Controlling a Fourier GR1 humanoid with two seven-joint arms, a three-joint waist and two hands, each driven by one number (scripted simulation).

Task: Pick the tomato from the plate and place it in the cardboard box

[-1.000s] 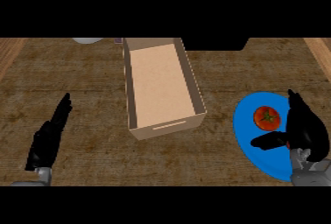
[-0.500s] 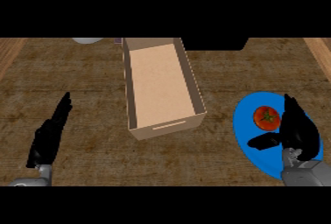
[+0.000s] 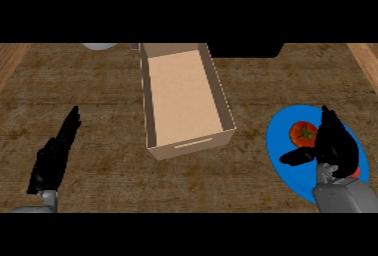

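Tomato [image 3: 302,132] on plate [image 3: 284,170] — hand [image 3: 334,144] alongside

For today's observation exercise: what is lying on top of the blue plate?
A red tomato sits on the blue plate. The right hand is over the plate, its thumb just below the tomato, hiding the plate's right part, so anything under it cannot be seen.

Dark, mottled brown counter top [image 3: 103,90] with paler wooden strips at both sides.
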